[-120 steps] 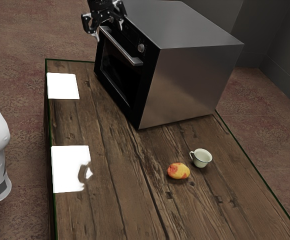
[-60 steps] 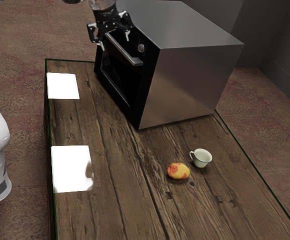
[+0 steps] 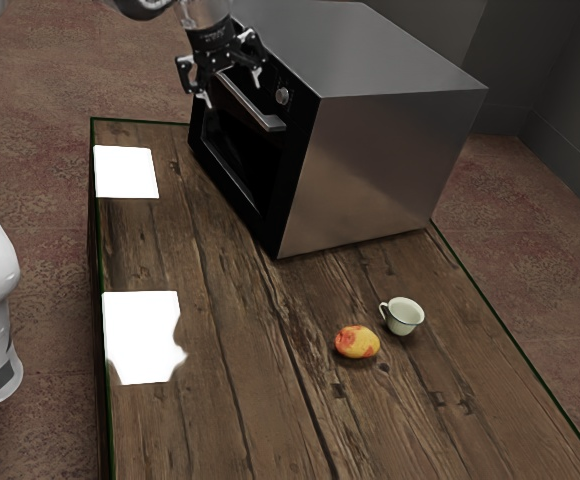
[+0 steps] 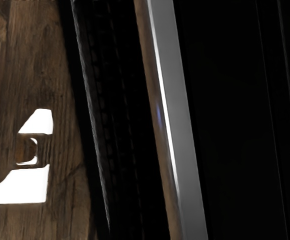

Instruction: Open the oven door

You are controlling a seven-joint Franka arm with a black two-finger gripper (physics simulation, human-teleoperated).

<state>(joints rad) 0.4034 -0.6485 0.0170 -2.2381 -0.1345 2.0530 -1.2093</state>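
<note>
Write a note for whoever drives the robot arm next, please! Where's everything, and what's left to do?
Gripper: jaws open, by the upper end of the oven handle in the exterior view.
Oven door: shut, handle across its front.
Cup and yellow-red fruit: on the table, off to the oven's side, not needed.
Done: open jaws are at the handle.
Left: likely close on the handle, then pull the door open gently.

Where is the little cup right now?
The cup is on the table, toward the exterior view's right, just beside the yellow and red fruit, with the oven farther back.
</note>
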